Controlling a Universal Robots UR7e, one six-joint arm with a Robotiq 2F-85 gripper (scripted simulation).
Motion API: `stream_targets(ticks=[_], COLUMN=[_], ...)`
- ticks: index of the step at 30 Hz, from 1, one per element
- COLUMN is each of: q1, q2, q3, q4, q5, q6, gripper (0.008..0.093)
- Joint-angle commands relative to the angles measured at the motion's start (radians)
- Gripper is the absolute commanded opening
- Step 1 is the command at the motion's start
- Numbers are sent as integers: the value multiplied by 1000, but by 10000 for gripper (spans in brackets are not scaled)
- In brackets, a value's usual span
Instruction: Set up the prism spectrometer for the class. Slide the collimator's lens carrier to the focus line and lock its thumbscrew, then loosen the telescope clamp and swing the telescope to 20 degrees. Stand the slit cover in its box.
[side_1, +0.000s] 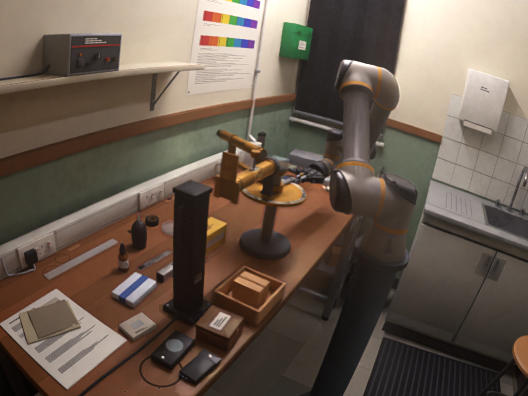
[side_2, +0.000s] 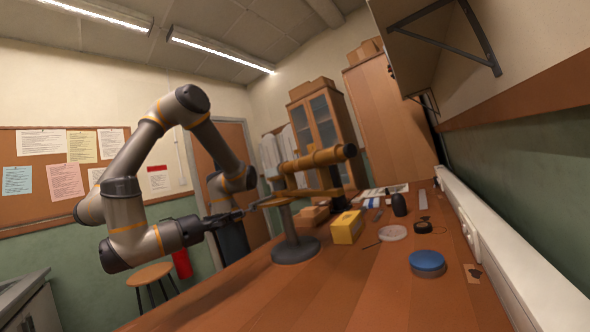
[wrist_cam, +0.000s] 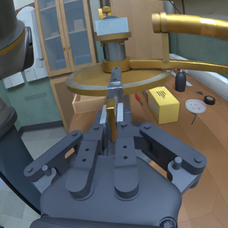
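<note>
The telescope clamp's brass lever (wrist_cam: 111, 117) sticks out from a grey bracket (wrist_cam: 114, 85) at the near rim of the spectrometer's graduated disc (wrist_cam: 117, 78). My gripper (wrist_cam: 111, 113) is closed on this lever, level with the disc's edge. The brass telescope tube (wrist_cam: 190, 23) runs above the disc on its arm (wrist_cam: 175, 65). The prism (wrist_cam: 111, 26) stands on the central table. In the side camera my gripper (side_1: 300, 176) reaches the disc (side_1: 274, 191) from the right. The spectrometer stands on a dark round base (side_1: 264, 243). The wooden box (side_1: 249, 293) sits near the bench's front edge.
Behind the bench a green and cream wall carries a shelf (side_1: 100, 75) and a spectrum poster (side_1: 227, 40). A tall black tower (side_1: 190, 250) stands left of the box. A yellow box (wrist_cam: 163, 104), a dark bottle (wrist_cam: 180, 81) and a white dish (wrist_cam: 196, 105) lie beyond the disc.
</note>
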Motion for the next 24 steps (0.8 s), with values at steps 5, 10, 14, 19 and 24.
stream_targets(ticks=[5, 10, 14, 19, 24], q1=[0, 0, 0, 0, 0], q2=[-1, -1, -1, -1, -1], q3=[0, 0, 0, 0, 0], q4=[0, 0, 0, 0, 0], q5=[0, 0, 0, 0, 0], q6=[-48, -122, -199, -319, -463], gripper=[80, 80, 80, 80, 80])
